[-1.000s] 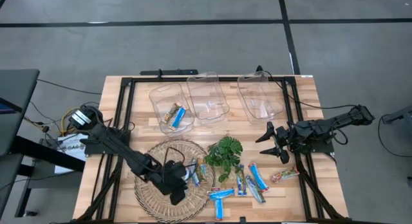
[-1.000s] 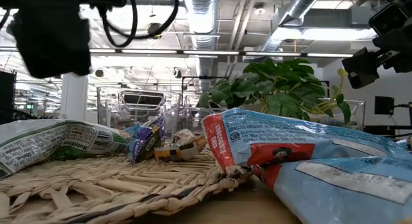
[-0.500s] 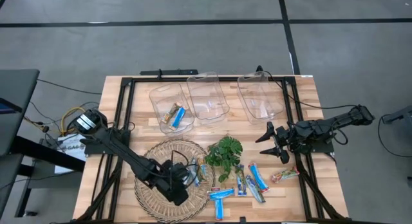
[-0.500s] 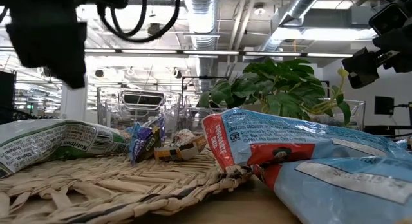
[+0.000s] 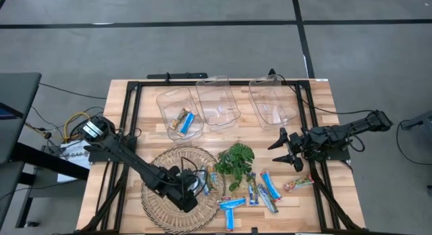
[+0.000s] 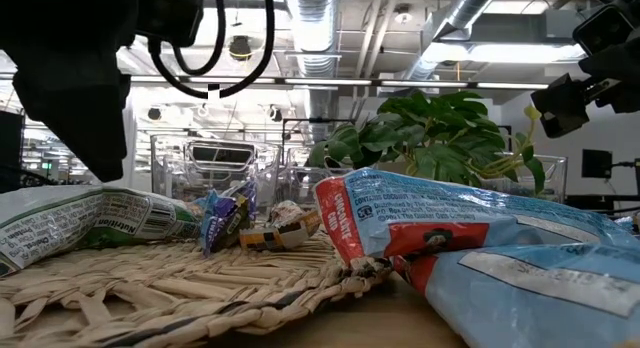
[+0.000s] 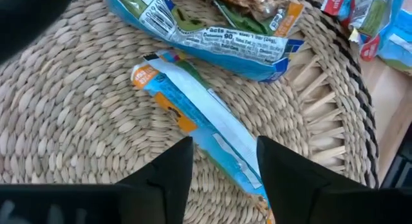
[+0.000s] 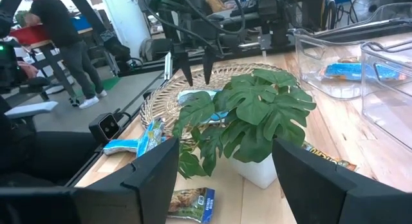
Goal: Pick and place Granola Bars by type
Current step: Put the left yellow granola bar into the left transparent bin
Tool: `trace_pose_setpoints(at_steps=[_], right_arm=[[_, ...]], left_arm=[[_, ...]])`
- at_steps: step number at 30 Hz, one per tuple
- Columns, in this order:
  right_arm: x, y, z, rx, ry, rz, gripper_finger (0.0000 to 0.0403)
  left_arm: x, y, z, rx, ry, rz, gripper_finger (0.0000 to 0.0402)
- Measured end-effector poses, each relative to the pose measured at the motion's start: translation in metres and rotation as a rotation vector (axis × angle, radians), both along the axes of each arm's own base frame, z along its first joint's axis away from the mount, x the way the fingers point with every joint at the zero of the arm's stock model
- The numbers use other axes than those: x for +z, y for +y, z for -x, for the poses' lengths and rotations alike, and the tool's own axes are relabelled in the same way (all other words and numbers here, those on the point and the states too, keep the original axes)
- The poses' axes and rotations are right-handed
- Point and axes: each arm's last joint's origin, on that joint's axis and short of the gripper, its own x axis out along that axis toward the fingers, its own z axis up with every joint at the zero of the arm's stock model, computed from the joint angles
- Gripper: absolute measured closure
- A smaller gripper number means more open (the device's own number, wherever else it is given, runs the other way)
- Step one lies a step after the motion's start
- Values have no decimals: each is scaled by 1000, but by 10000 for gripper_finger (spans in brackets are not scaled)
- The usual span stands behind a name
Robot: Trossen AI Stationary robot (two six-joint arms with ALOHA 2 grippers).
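Granola Bars lie on a round woven mat (image 5: 177, 188) and on the table beside it (image 5: 264, 188). Two more sit in the far-left clear bin (image 5: 181, 119). My left gripper (image 7: 224, 143) hangs open over the mat, pointing steeply down. Its fingers stand on either side of a blue bar with orange marks (image 7: 193, 111), which lies flat on the weave. A blue-green bar (image 7: 219, 37) lies just beyond that one. From across the table the left gripper (image 8: 196, 74) shows with its tips just above the mat. My right gripper (image 5: 287, 148) waits open at the table's right.
Three clear bins (image 5: 217, 103) stand in a row at the far side, and the right one (image 5: 273, 103) shows nothing inside. A potted green plant (image 5: 235, 161) stands between the mat and the loose bars. People stand in the room beyond the table (image 8: 61, 31).
My left gripper has tipped to point more steeply down at the mat, and in the low view its dark shape reaches lower than before. The bars and my right arm have kept still.
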Motion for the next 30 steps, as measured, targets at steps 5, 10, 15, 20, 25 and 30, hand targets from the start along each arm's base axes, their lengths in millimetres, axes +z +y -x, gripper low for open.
trace_pose_setpoints(at_steps=[5,10,15,20,25,30], right_arm=[[0,0,0,0,0,0,159],[0,0,0,0,0,0,159],[0,0,0,-1,1,0,159],[0,0,0,0,0,0,159],[0,0,0,0,-1,0,159],[-1,0,0,0,7,2,159]], left_arm=[[0,0,0,0,2,0,208],[-8,0,-2,0,26,1,188],[-15,-1,-7,-2,31,14,182],[-23,-3,-10,-10,45,33,182],[-29,-4,-13,-13,47,38,197],[-30,-3,-13,-12,55,33,243]])
